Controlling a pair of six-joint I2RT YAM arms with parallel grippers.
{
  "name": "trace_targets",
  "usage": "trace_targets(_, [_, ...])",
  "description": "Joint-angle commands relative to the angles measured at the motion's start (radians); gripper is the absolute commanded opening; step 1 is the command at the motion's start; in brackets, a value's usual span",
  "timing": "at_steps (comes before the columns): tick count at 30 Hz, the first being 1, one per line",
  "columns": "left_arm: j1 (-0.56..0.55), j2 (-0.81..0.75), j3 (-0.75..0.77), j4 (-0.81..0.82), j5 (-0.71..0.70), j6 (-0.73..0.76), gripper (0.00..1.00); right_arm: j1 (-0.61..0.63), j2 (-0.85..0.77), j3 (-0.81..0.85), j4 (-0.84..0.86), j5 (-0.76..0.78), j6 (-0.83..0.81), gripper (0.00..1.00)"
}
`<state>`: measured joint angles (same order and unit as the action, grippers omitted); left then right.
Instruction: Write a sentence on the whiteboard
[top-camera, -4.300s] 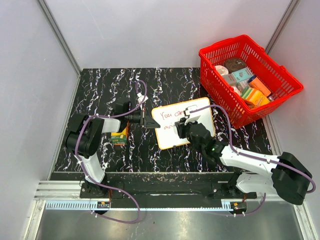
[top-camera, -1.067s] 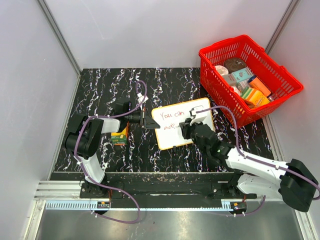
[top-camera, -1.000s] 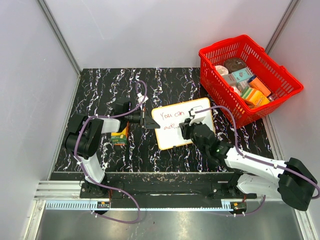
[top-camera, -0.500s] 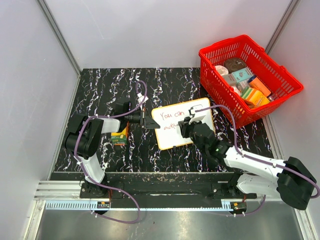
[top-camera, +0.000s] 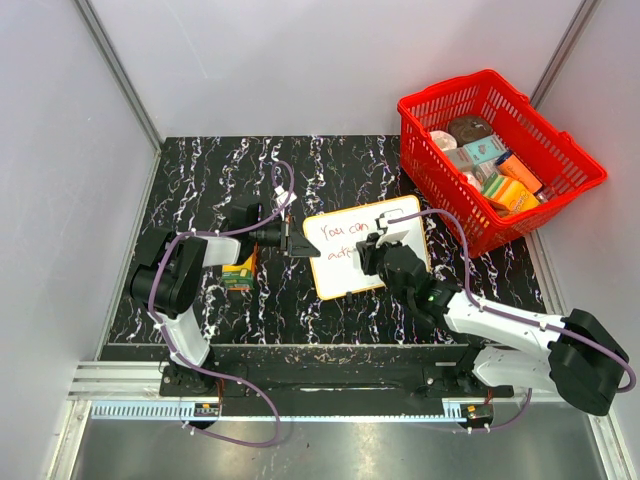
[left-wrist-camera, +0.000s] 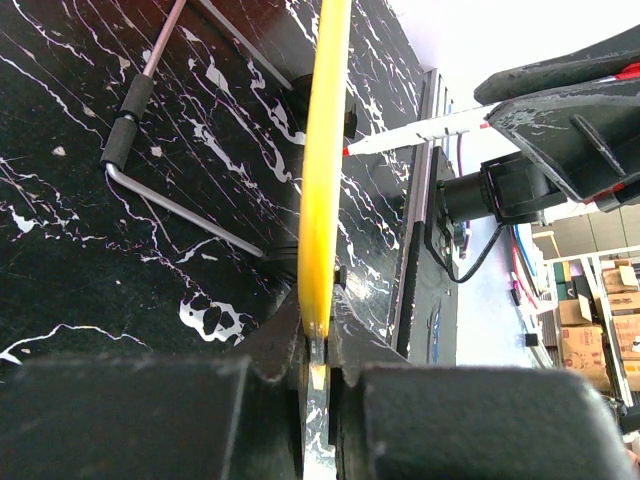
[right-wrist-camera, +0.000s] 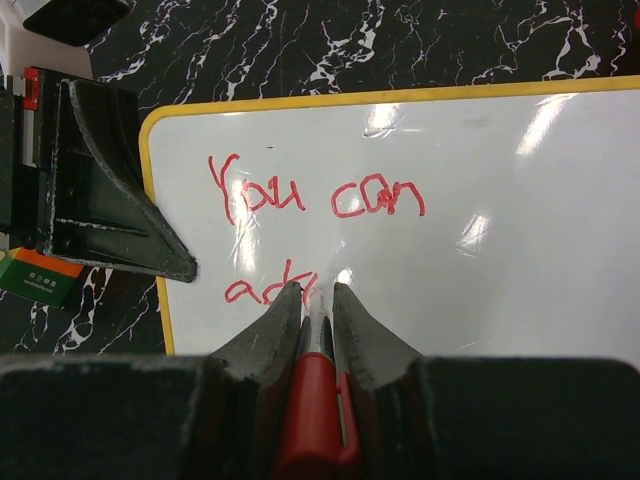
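The whiteboard (top-camera: 345, 270) lies in the middle of the table, white with a thin yellow rim (right-wrist-camera: 152, 260). The sentence (right-wrist-camera: 310, 200) on it reads "You can" in red, with a second line (right-wrist-camera: 262, 290) that starts "ad". My left gripper (top-camera: 298, 243) is shut on the board's left edge; the left wrist view shows the yellow rim (left-wrist-camera: 322, 180) edge-on between the jaws. My right gripper (top-camera: 372, 258) is shut on a red marker (right-wrist-camera: 315, 410), with its tip at the end of the second line. The marker also shows in the left wrist view (left-wrist-camera: 420, 128).
A red basket (top-camera: 497, 155) full of small boxes and tubs stands at the back right, close to the board's right corner. A small green and orange box (top-camera: 237, 275) lies on the black marbled table (top-camera: 220, 180) by the left arm. Grey walls close three sides.
The second line has grown from its first strokes to "ad". My right gripper has shifted a little along that line with the marker. The left gripper has not moved.
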<state>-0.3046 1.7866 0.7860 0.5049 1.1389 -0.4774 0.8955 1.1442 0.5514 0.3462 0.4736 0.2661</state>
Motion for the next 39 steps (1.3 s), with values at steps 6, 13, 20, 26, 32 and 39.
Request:
trace_targets(6, [-0.014,-0.033,0.024,-0.012,0.033,0.026,0.00,-0.020,-0.020,0.032,-0.003,0.076,-0.018,0.00])
trace_targets(13, [-0.014,-0.036,0.024,-0.014,0.033,0.026,0.00,-0.030,-0.018,0.038,-0.009,0.089,-0.013,0.00])
trace_targets(20, [-0.016,-0.035,0.025,-0.017,0.033,0.029,0.00,-0.033,-0.011,0.054,-0.001,0.069,-0.013,0.00])
trace_targets(26, [-0.016,-0.036,0.024,-0.016,0.035,0.028,0.00,-0.033,0.008,0.067,0.005,0.028,-0.011,0.00])
trace_targets(32, [-0.016,-0.036,0.025,-0.017,0.035,0.029,0.00,-0.033,0.015,0.061,-0.009,0.000,0.005,0.00])
trace_targets(39, [-0.016,-0.036,0.024,-0.019,0.035,0.033,0.00,-0.033,0.005,0.045,-0.032,-0.030,0.013,0.00])
